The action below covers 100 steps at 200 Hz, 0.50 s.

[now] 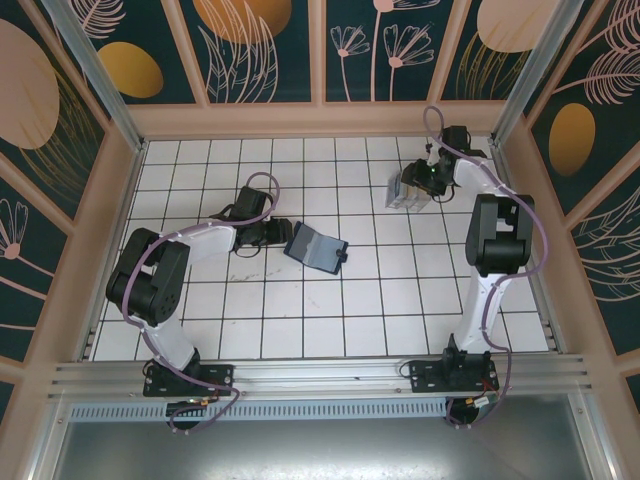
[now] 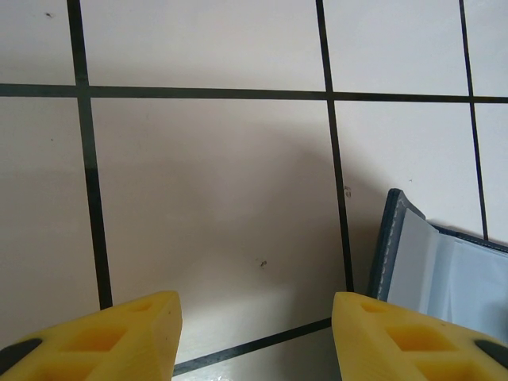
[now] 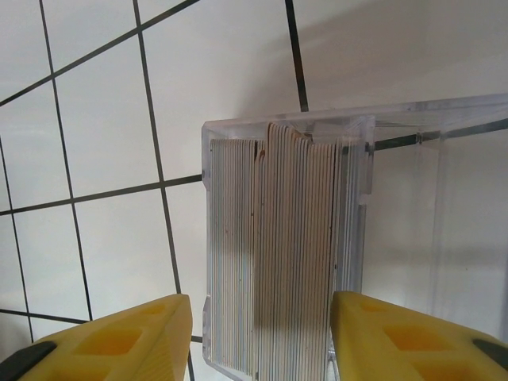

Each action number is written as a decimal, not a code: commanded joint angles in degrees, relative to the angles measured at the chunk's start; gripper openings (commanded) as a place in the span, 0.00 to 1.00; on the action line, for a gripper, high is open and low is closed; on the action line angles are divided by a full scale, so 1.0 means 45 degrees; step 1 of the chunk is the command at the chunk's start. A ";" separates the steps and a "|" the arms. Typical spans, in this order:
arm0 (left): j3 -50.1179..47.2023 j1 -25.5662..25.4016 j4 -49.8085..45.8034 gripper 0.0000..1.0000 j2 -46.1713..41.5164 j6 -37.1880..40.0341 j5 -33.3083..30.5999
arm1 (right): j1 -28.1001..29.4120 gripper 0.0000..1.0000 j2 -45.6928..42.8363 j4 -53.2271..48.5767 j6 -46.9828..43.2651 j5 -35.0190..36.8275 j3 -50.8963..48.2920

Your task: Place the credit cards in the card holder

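Right wrist: right fingers (image 3: 111,341) spread over the cards (image 3: 286,254), likely to pinch one; left fingers (image 2: 103,341) spread beside the holder (image 2: 444,274), perhaps to steady it.

We find no lettering, number, brand or sign that we can read: the card holder (image 1: 316,249) shows plain faces, the credit cards (image 3: 278,254) stand edge-on in their clear tray (image 3: 405,198), and the far wall panels (image 1: 260,45) carry drawn leaves and discs
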 commanded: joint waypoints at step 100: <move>0.0007 -0.0045 0.0013 0.53 0.0381 -0.0211 0.0026 | 0.0070 0.38 -0.0185 0.0547 -0.0053 -0.0916 0.0305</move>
